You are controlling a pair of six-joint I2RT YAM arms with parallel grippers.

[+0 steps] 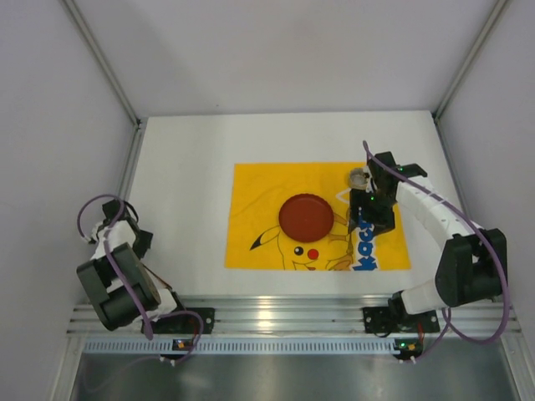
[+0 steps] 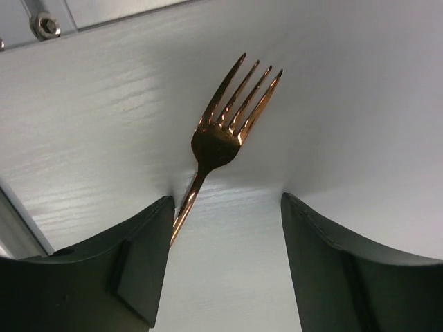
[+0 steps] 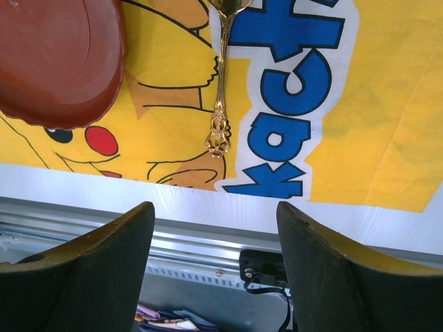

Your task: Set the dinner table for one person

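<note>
Plain white walls [image 1: 276, 50] on three sides, slanted aluminium posts [image 1: 101, 63] at the far corners.

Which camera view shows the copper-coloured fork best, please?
The left wrist view: the fork appears close and sharp, its handle beside one finger of the left gripper. The top view shows only a sliver of its handle, and the right wrist view shows none of it.

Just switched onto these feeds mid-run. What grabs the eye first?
The bright yellow cartoon mat in the middle of the white table, with a dark red plate on it. A gold spoon lies on the mat just right of the plate, in front of the open right gripper. In the left wrist view, a copper fork lies before the open left gripper, its handle by one finger.
</note>
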